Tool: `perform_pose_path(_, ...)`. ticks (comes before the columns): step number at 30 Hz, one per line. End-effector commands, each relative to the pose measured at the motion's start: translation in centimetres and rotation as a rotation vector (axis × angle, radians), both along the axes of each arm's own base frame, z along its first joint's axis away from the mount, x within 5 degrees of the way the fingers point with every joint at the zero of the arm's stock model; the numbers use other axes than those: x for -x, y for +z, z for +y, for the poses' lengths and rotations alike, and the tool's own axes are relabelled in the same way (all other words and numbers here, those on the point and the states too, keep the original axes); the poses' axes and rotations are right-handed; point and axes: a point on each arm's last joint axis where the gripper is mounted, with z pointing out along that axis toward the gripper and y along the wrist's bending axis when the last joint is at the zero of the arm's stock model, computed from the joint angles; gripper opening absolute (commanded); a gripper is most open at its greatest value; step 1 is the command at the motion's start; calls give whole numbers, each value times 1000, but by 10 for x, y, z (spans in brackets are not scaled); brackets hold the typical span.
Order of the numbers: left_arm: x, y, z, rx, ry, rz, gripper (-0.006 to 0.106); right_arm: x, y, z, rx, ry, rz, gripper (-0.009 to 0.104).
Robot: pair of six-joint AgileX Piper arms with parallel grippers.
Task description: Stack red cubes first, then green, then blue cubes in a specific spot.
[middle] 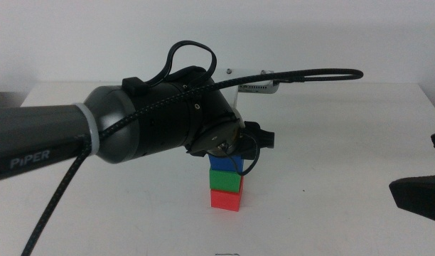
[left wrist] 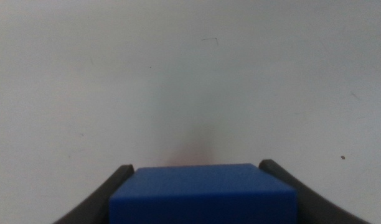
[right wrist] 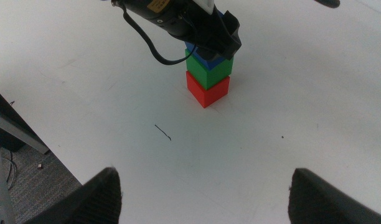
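The left hand (middle: 235, 146) grips the blue cube (left wrist: 203, 193) between its jaws, resting it atop the green cube (middle: 226, 180) and red cube (middle: 225, 199) at the table's (middle: 331, 142) centre. It should open slowly and lift straight up. The right hand (right wrist: 203, 193) waits wide at 4 o'clock.

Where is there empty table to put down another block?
Bare white table lies between the cube stack and the waiting right end effector. It is crowded at the stack: left end effector holds the blue cube on green over red.
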Motion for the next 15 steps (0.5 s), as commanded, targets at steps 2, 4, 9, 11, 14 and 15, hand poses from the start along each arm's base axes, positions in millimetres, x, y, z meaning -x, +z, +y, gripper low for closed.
perform_pose_path(2, 1, 29, -1, 75, -18, -86, 71, -1, 12, 0, -46, 0, -72, 72)
perform_pose_path(4, 1, 29, -1, 75, -18, -86, 76, -1, 12, 0, -46, 0, -72, 72)
perform_pose_path(9, 1, 30, 0, 68, -22, -93, 84, -1, 12, 0, -46, 0, -72, 72)
perform_pose_path(11, 1, 30, 0, 63, -25, -98, 85, -1, 12, 0, -46, 0, -72, 72)
perform_pose_path(14, 2, 35, 3, 51, -31, -117, 85, -1, 12, 0, -46, 0, -72, 72)
perform_pose_path(15, 3, 40, 5, 48, -36, -131, 85, -1, 12, 0, -46, 0, -72, 72)
